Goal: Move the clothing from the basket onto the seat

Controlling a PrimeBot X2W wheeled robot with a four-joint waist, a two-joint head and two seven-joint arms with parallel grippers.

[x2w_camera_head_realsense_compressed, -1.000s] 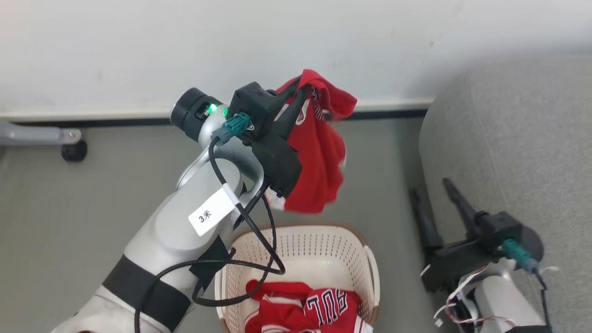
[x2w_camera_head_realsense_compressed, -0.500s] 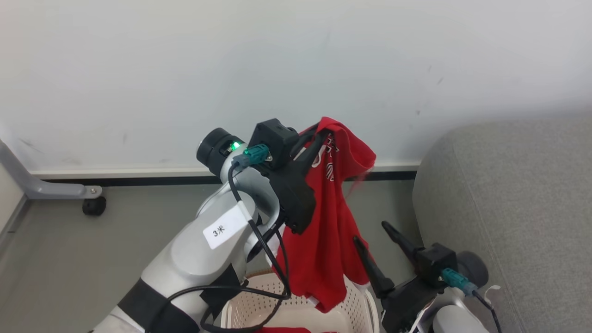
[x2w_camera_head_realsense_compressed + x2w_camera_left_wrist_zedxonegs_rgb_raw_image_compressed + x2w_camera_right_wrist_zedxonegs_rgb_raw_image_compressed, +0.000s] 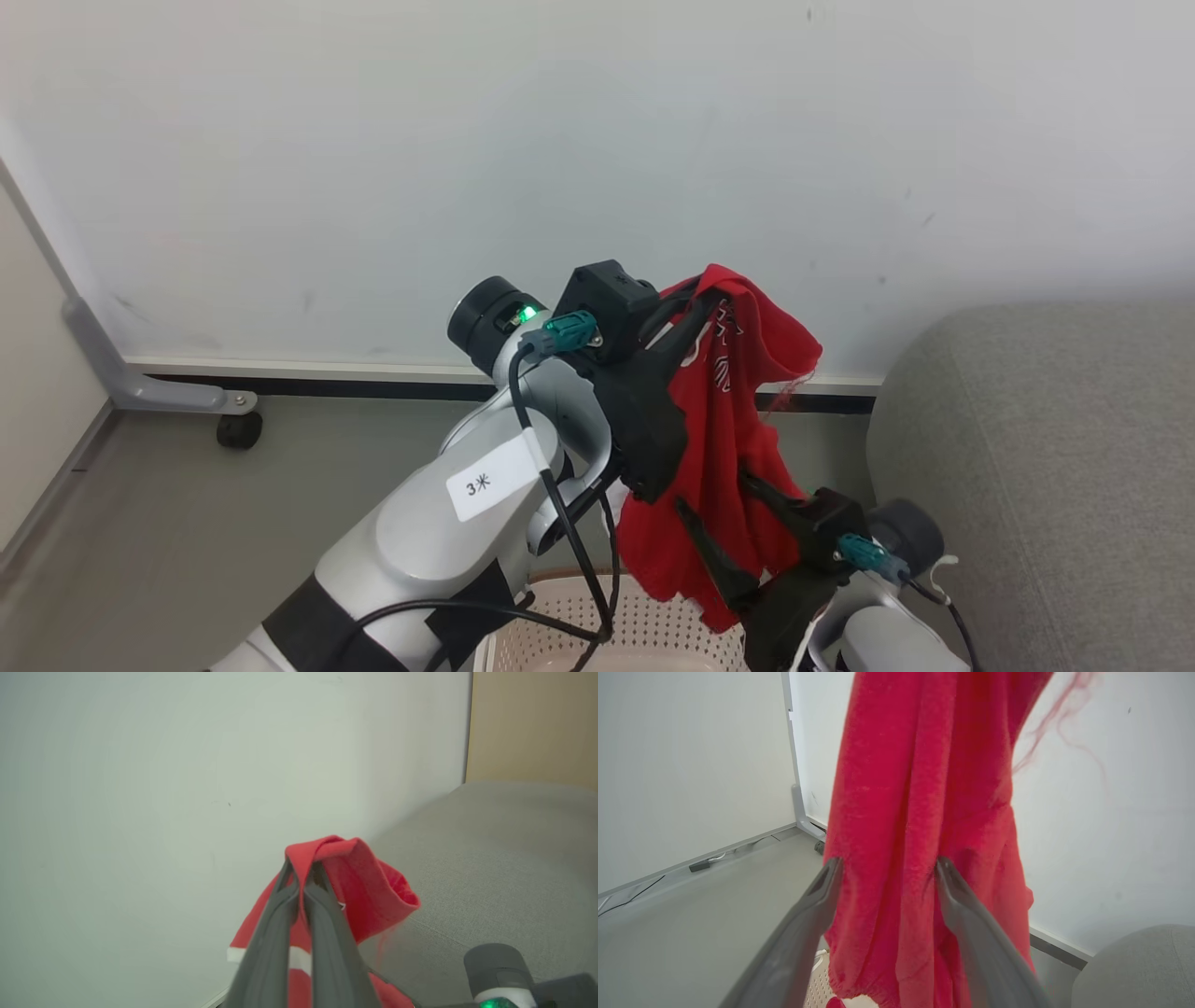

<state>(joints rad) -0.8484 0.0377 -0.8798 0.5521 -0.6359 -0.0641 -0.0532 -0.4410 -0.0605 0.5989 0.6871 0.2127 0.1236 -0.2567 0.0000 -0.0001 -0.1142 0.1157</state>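
left gripper (image 3: pixel 698 303): jaws together, clamped on a fold of the red fabric basketball garment with white trim (image 3: pixel 728 439), pinched right at the tips. in the left wrist view the cloth (image 3: pixel 369 886) loops over both closed fingertips of the gripper (image 3: pixel 299 868), with a white stripe below them. the rest hangs straight down from the tips, alongside the gripper's black body.

right gripper (image 3: pixel 717 499): jaws wide apart, gripping nothing. the hanging cloth (image 3: pixel 924 788) drops between its two dark fingers and brushes the inner faces near the tips of the gripper (image 3: pixel 888 863).

cream-white perforated plastic basket (image 3: pixel 653 621) sits below both sets of jaws, under the garment's hem. can't tell if hem and basket touch.

large grey woven-fabric sofa with rounded edge (image 3: pixel 1046 485) is off to the right of both jaws. the garment isn't on it.
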